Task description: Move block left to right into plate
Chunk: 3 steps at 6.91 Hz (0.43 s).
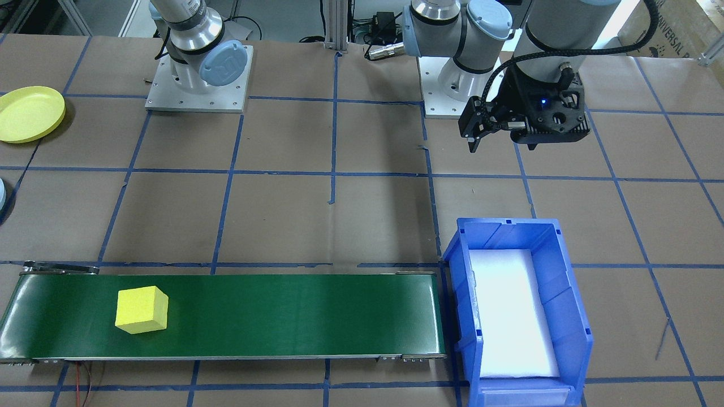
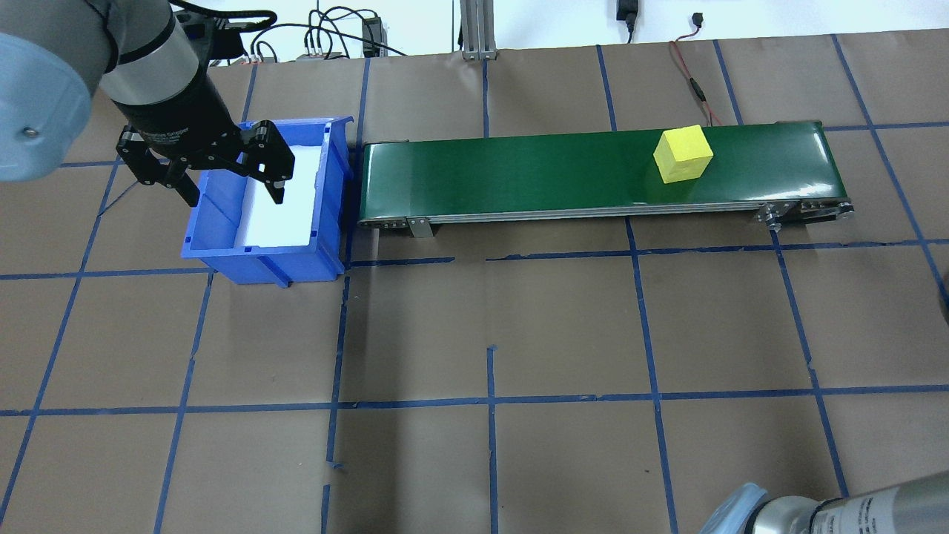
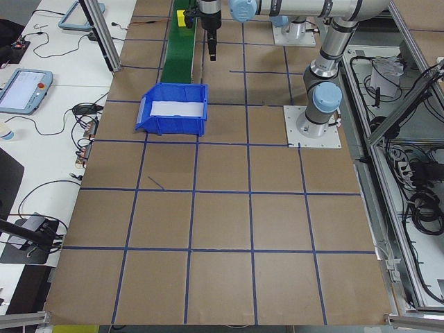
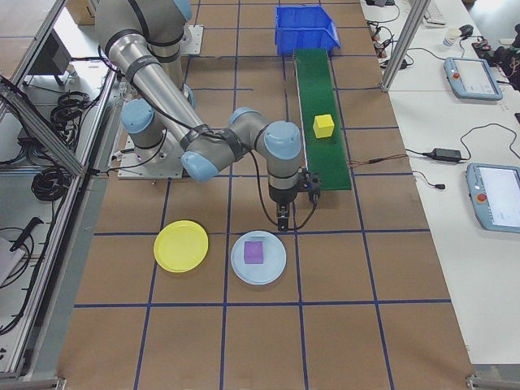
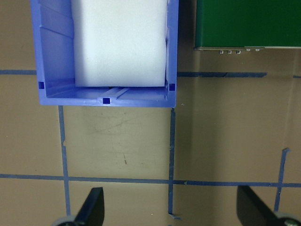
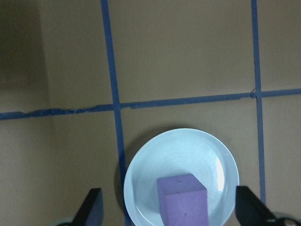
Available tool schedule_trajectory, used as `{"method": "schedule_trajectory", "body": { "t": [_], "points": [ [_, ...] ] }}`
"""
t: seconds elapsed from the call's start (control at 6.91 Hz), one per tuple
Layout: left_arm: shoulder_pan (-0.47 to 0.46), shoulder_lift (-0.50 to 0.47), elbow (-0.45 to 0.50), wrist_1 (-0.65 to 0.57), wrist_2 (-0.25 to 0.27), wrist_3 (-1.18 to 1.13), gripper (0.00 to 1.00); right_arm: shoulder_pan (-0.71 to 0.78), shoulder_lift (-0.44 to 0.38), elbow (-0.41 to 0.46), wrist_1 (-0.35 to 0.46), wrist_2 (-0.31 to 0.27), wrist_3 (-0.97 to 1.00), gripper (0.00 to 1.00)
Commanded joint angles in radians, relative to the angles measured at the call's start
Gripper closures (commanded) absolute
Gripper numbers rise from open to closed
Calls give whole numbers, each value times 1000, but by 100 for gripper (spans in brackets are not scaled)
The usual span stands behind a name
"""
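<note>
A yellow block (image 1: 141, 310) (image 2: 683, 153) (image 4: 324, 126) rests on the green conveyor belt (image 2: 519, 170), near the belt's end on the robot's right. My right gripper (image 6: 171, 213) (image 4: 283, 218) hangs open over the near edge of a light-blue plate (image 6: 188, 150) (image 4: 272, 266), which holds a purple block (image 6: 182, 200) (image 4: 254, 251). Beside that plate lies a yellow plate (image 4: 181, 245) (image 1: 28, 113) with nothing on it. Over by the blue bin (image 2: 259, 263) (image 5: 103, 96), my left gripper (image 2: 233, 199) (image 5: 171, 212) (image 1: 500, 141) is open and holds nothing.
The blue bin (image 1: 565, 271) has a white pad inside and stands against the belt's other end. Brown paper with blue tape lines covers the table. Red wires trail off behind the belt near the yellow block. Both arm bases stand along the robot's side.
</note>
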Motion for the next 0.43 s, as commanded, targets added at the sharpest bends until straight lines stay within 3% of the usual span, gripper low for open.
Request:
{"method": "schedule_trajectory", "body": {
  "t": [0.0, 0.29],
  "points": [
    [-3, -9, 8, 2, 25, -6, 0, 145, 39, -47, -1, 91, 173, 0],
    [-3, -12, 8, 2, 18, 4, 0, 214, 113, -124, -8, 209, 203, 0]
  ]
}}
